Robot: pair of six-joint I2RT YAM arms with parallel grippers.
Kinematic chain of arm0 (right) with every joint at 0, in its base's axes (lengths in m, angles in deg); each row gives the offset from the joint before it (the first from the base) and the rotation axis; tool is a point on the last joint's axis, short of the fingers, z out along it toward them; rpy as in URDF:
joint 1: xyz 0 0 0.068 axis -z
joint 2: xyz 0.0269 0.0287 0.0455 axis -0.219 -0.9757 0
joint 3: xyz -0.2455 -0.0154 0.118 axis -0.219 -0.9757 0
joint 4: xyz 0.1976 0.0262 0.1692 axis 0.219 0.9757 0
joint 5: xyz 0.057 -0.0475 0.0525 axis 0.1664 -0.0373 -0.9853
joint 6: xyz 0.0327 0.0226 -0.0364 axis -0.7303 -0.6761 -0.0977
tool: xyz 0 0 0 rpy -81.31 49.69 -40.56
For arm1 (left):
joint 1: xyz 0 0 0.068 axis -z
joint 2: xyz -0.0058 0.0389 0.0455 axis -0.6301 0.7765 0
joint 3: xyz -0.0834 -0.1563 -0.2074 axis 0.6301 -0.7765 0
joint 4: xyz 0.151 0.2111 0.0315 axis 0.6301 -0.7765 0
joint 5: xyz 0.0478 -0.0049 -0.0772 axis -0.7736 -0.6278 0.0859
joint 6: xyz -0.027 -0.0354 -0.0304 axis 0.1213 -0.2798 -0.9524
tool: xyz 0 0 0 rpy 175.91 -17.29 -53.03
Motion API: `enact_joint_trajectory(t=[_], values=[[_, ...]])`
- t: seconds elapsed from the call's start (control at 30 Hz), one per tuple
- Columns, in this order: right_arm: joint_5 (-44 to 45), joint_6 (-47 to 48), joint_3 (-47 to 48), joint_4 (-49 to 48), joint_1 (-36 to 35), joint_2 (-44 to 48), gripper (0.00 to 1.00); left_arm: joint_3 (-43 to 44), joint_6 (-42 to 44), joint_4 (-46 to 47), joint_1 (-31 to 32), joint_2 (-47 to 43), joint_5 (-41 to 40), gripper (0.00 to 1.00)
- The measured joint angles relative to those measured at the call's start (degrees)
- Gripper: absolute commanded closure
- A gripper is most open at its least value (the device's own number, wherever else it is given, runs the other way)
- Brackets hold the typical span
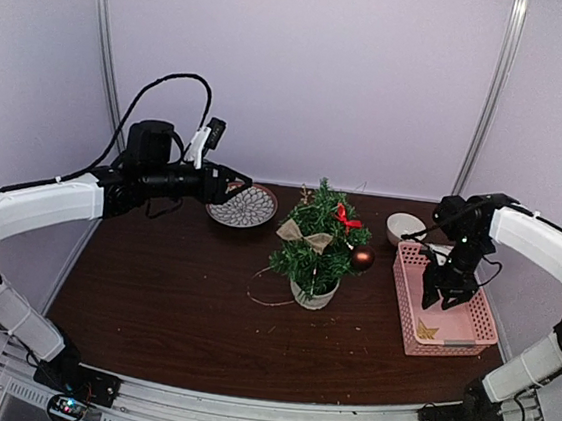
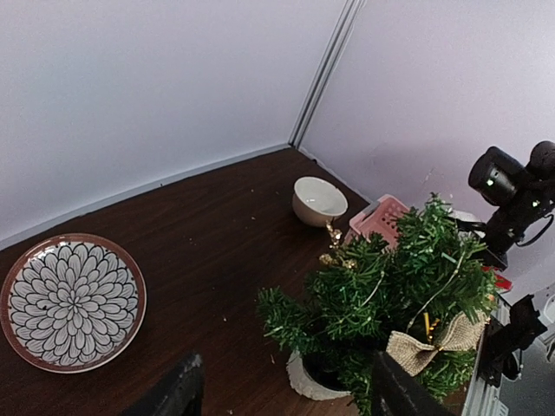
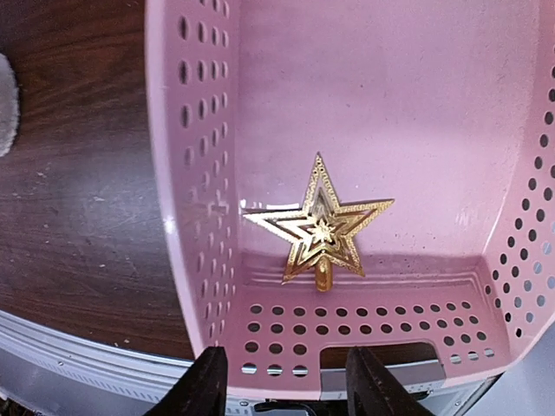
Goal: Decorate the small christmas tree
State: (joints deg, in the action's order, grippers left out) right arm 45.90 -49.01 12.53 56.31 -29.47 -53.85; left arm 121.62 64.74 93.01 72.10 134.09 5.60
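Right tool [image 3: 288, 380] spread, empty, hovers over gold star [image 3: 319, 227] lying flat in pink basket [image 3: 195, 173], stem toward tool. Small christmas tree [image 1: 318, 243] mid desk [image 1: 172, 290], left of basket; right arm nearer. Left tool [image 1: 236, 183] spread, empty.

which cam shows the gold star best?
Right wrist: the gold star lies large and unobstructed on the pink basket floor. Top external shows only a tiny gold speck; left wrist doesn't show it.

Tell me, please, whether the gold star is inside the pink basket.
Inside: the gold star lies on the floor of the pink basket, untouched.
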Motion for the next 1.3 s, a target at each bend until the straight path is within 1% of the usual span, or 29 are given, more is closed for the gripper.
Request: enact_joint_trajectory(t=[0.1,0.37,0.53,0.67,0.73,0.93,1.2,1.3], values=[[0.5,0.7,-2.3,-1.3,0.0,-4.0,0.51,1.4,0.5,-1.9,0.0,0.7,0.0,0.34],[-0.3,2.4,-8.8,-3.1,0.8,-10.0,0.52,5.5,1.6,-3.7,0.0,3.6,0.0,0.35],[-1.6,2.2,-10.9,-6.8,1.5,-14.8,0.6,7.0,2.1,-4.4,0.0,5.4,0.0,0.35],[-3.4,1.7,-12.2,-10.7,3.6,-16.6,0.67,7.5,2.6,-5.2,0.0,6.0,-0.2,0.35],[-3.9,1.3,-12.2,-11.6,4.4,-17.6,0.69,7.5,2.8,-5.3,0.0,6.0,-0.5,0.35],[-3.3,0.9,-7.8,-11.9,6.1,-20.0,0.7,7.6,3.3,-5.7,0.0,6.0,-1.4,0.35],[0.6,2.6,3.8,-18.6,8.8,-23.1,0.68,7.9,4.1,-6.7,0.0,6.1,-2.2,0.35],[1.7,3.2,5.7,-19.1,9.2,-22.3,0.67,8.5,4.6,-7.5,0.0,6.2,-2.3,0.35]])
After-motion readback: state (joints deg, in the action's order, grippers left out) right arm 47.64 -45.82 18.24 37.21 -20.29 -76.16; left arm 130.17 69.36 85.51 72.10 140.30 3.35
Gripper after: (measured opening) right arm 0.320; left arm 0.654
